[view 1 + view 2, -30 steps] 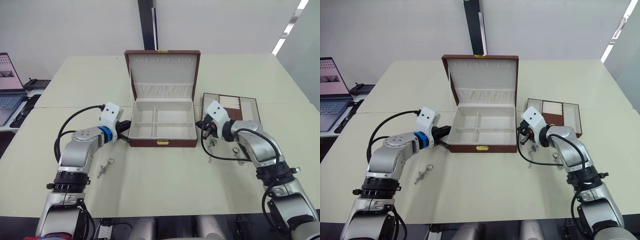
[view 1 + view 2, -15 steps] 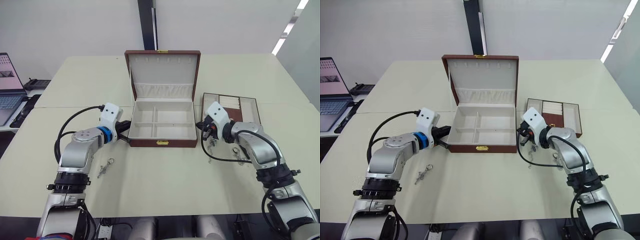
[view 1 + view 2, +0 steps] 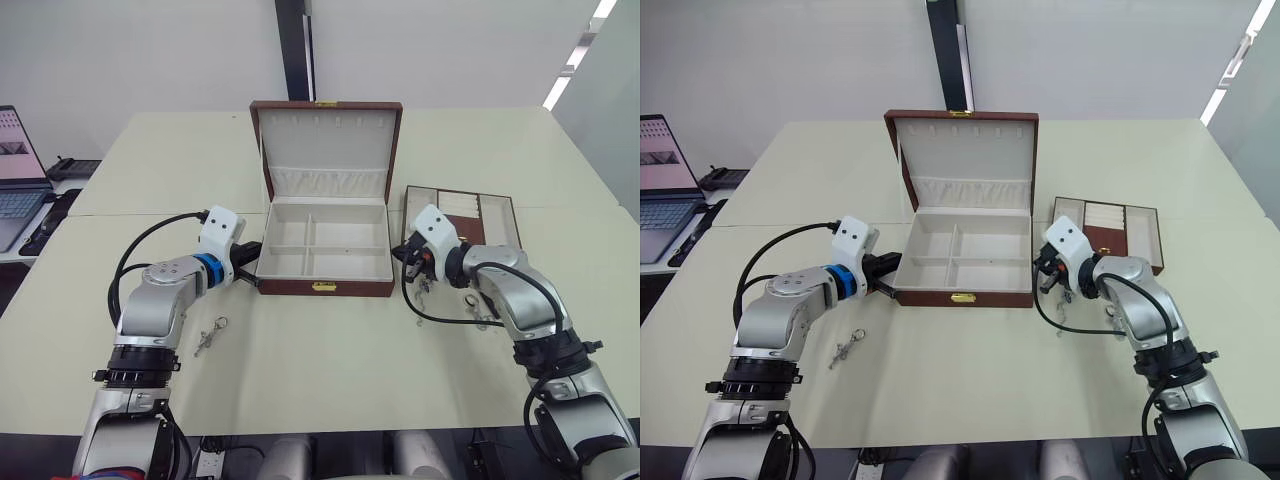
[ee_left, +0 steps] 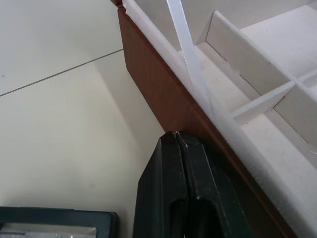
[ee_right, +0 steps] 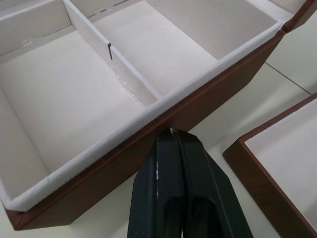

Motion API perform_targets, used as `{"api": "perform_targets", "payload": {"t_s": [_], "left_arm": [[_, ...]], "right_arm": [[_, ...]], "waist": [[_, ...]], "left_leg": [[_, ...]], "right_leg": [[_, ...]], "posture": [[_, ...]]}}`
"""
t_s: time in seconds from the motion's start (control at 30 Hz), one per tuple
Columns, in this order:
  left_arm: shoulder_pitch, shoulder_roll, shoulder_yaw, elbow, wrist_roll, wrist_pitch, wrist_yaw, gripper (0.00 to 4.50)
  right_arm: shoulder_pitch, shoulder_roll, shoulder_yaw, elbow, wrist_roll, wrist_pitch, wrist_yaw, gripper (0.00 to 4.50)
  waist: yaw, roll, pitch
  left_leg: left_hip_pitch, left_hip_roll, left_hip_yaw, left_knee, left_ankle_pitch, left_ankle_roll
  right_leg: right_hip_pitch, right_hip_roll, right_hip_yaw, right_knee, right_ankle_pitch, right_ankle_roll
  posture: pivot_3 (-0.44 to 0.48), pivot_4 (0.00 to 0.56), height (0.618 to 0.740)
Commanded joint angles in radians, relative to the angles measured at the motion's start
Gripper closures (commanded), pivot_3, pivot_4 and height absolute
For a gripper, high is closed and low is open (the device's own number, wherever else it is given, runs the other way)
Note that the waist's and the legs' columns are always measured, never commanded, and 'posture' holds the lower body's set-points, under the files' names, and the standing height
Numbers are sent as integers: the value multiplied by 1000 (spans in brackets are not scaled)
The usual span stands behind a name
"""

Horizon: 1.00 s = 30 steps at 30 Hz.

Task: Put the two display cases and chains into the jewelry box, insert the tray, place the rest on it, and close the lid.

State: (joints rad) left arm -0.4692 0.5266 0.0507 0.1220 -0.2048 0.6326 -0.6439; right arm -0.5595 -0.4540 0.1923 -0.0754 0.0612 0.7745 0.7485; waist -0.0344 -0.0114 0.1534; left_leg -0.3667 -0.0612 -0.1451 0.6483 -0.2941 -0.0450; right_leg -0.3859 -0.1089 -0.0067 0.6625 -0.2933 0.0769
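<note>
Grippers, left (image 4: 176, 135) and right (image 5: 172, 131), are pressing pinched-shut fingertips at nine and three o'clock of the jewelry box (image 3: 324, 285); you are squaring it, so push evenly.

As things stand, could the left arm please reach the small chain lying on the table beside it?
Probably yes: the chain lies on bare table beside the left arm, nothing covers it, and the left gripper holds nothing.

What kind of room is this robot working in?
Probably an office or lab rather than a home: plain pale tables pushed together, bare white walls, and an open laptop at the side. A jewelry box sits as the work piece.
</note>
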Motion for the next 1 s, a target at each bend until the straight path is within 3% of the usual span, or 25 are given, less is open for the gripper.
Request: {"api": "perform_targets", "payload": {"t_s": [0.03,0.67,0.77,1.0], "left_arm": [[-7,0,-12,-35,-20,-46,-41,4500],[67,112,95,-31,-24,-97,-29,4500],[97,151,141,-50,-48,-127,-60,4500],[234,295,352,9,-113,-254,-159,4500]], "right_arm": [[-6,16,38,-31,30,-37,31,4476],[46,-72,-58,-111,45,-58,-13,4476],[72,-106,-88,-159,63,-108,4,4476],[229,-263,-300,-265,137,-231,68,4476]], "waist": [[0,0,0],[0,0,0],[1,0,0],[3,0,0]], "left_leg": [[0,0,0,0,0,0],[0,1,1,-1,0,0],[0,1,1,-1,0,0],[0,2,2,-2,0,0]], "right_leg": [[0,0,0,0,0,0],[-2,0,0,0,0,0],[-2,0,0,0,0,0],[-2,0,0,0,0,0]], "posture": [[0,150,740],[0,150,740],[0,150,740],[0,150,740]]}}
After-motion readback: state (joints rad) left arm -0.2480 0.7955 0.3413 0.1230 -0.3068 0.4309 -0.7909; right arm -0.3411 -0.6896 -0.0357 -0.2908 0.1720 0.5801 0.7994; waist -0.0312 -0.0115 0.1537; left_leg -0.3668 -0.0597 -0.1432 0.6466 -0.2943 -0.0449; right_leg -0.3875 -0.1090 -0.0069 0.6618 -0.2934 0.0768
